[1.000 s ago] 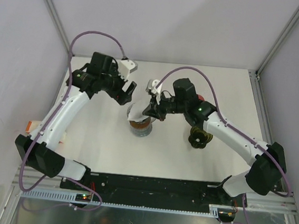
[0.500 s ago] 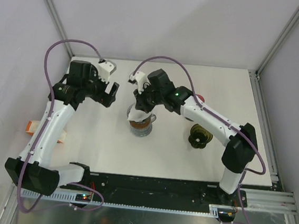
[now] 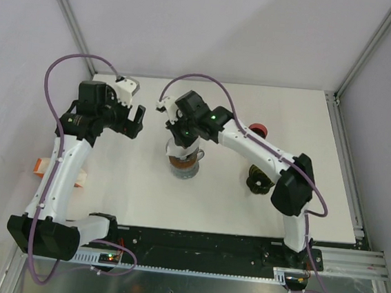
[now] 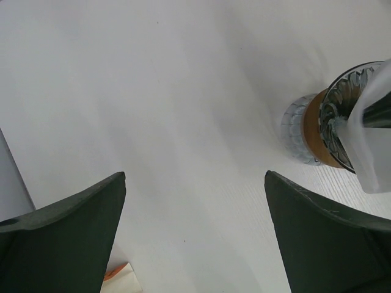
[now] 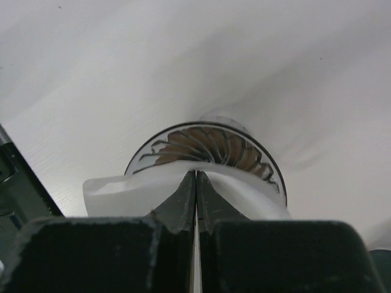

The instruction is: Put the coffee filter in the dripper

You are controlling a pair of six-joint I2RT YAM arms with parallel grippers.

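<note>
Right: your right gripper (image 5: pixel 195 177) was clamped on the white coffee filter (image 5: pixel 122 192), just above the ribbed dripper (image 5: pixel 244 155) near the middle of the desk (image 3: pixel 301 198). Your left gripper (image 4: pixel 195 183) hung spread and empty toward the left edge. The right jaws hid the filter's fold; whether it touched the dripper was unclear.

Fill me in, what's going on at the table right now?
The right gripper is shut on the white coffee filter, pinching it flat right at the mouth of the dripper. The filter does not look seated inside yet. The left gripper is open and holds nothing, hovering over the table to the left of the dripper.
</note>
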